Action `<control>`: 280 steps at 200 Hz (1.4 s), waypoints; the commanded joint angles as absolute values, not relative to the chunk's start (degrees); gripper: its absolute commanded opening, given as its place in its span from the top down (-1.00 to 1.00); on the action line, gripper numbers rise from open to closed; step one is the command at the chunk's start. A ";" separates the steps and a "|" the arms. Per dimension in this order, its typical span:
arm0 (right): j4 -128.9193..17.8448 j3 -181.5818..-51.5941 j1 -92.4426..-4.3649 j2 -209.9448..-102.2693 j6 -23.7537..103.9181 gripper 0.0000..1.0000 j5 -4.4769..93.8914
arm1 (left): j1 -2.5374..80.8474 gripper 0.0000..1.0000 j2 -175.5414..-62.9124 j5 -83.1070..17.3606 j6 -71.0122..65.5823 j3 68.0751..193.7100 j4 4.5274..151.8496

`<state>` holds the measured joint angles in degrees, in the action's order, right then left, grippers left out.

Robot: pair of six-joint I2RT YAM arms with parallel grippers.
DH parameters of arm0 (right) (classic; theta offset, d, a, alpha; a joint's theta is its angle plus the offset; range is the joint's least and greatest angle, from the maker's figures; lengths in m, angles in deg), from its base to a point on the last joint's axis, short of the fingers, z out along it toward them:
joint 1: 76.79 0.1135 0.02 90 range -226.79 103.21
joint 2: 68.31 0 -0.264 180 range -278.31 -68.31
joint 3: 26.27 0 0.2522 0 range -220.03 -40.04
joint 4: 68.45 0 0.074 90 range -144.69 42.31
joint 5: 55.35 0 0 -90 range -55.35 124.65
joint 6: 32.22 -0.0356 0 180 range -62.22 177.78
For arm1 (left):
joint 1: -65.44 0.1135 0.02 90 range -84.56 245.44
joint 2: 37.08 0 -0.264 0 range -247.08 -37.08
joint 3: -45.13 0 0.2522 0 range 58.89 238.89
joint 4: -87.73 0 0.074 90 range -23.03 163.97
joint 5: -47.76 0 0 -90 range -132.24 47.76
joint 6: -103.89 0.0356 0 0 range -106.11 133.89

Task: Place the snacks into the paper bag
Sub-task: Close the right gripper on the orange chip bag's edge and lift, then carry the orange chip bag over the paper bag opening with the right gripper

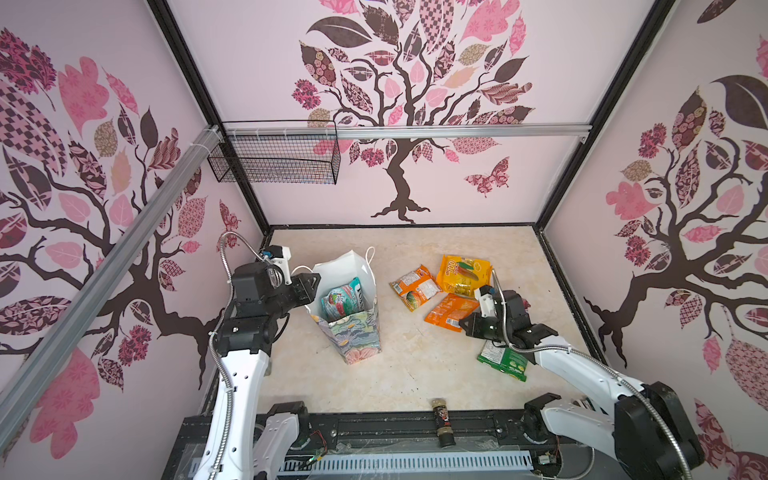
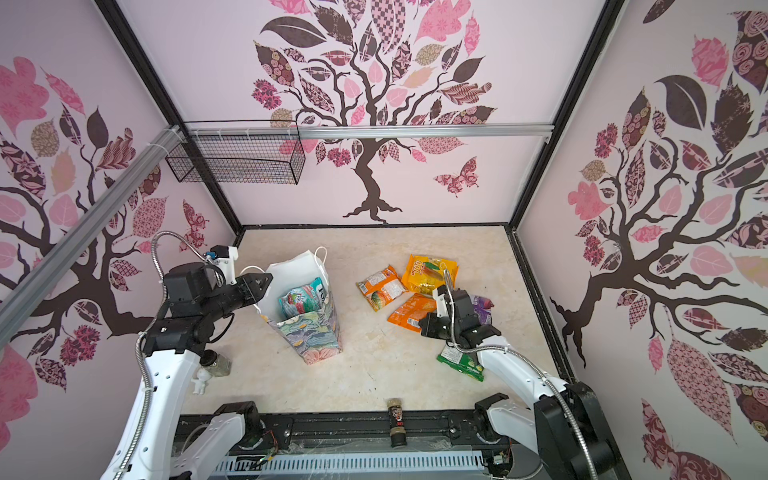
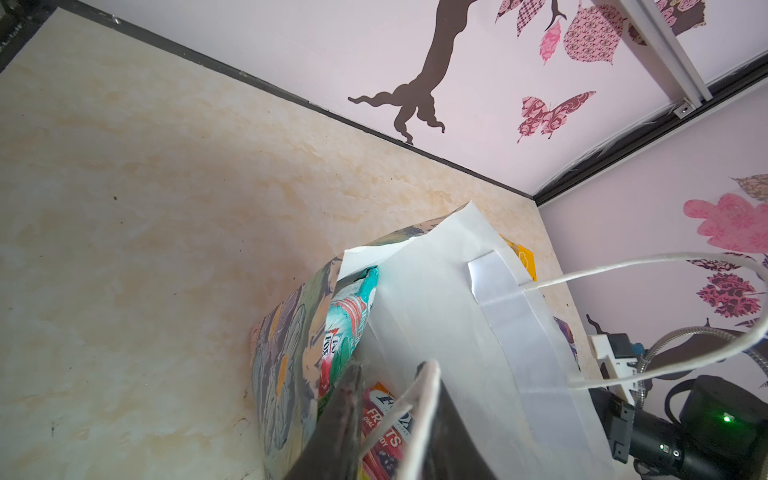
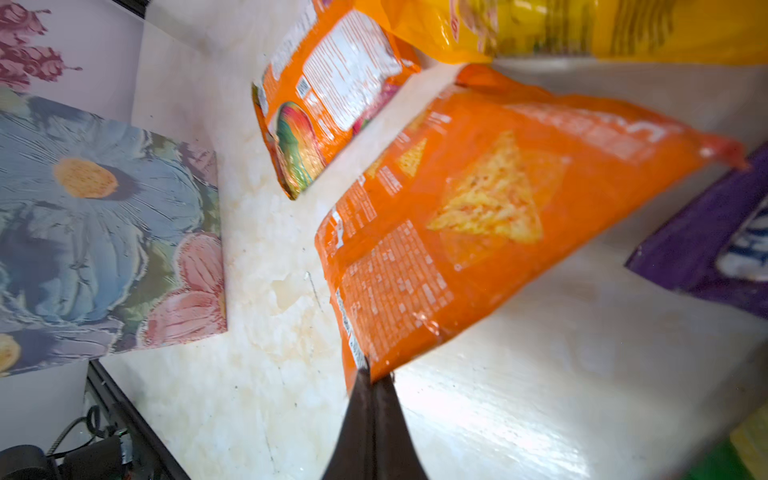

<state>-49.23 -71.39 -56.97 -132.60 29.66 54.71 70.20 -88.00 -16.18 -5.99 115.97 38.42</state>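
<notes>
The right gripper was clamped tight on a corner of the flat orange tortilla-chip packet, close to the glossy yellow packet and the orange mango-print packet — all to the right of the tall floral paper bag. The left gripper sat at the bag's mouth, jaws part open, a white cord handle between them, nothing plainly gripped. A teal packet stood inside the bag.

Lab test booth: wallpapered panels, aluminium rail.
</notes>
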 commanded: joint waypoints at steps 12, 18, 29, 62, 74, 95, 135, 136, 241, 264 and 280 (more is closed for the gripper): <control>-45.42 -80.67 -56.33 -130.58 28.13 1.00 55.58 | 69.90 0.48 -87.80 -15.59 -5.61 115.74 37.45; -44.13 -82.44 -56.24 -130.56 28.31 1.00 55.51 | 69.82 0.48 -87.96 -15.84 -5.71 115.56 37.48; -41.31 -85.43 -55.91 -130.45 28.80 1.00 53.86 | 69.79 0.49 -88.18 -16.22 -5.79 115.37 37.26; -38.62 -91.23 -55.30 -129.19 28.07 1.00 50.52 | 69.41 0.51 -87.65 -16.71 -6.52 115.06 38.12; -38.54 -93.02 -54.59 -129.32 27.29 1.00 49.80 | 69.43 0.51 -87.26 -17.02 -6.83 115.37 38.20; -36.44 -98.47 -51.27 -130.67 25.92 1.00 44.49 | 69.06 0.56 -86.59 -17.81 -8.53 115.01 40.29; -37.42 -110.42 -47.80 -134.64 23.51 1.00 42.12 | 67.93 0.58 -86.59 -18.08 -7.73 117.47 37.60; -37.39 -110.78 -47.79 -134.87 23.46 1.00 42.08 | 67.88 0.58 -86.49 -18.12 -7.73 117.45 37.63; -44.90 -135.03 -41.73 -152.00 31.89 1.00 44.78 | 67.75 0.55 -84.56 -24.39 -6.50 119.57 33.28; -46.02 -133.52 -35.90 -153.14 37.66 1.00 44.35 | 67.74 0.55 -84.67 -26.63 -4.83 120.54 31.79; -42.37 -137.93 -35.11 -155.68 38.10 1.00 45.08 | 67.75 0.55 -84.89 -27.41 -4.39 121.18 30.34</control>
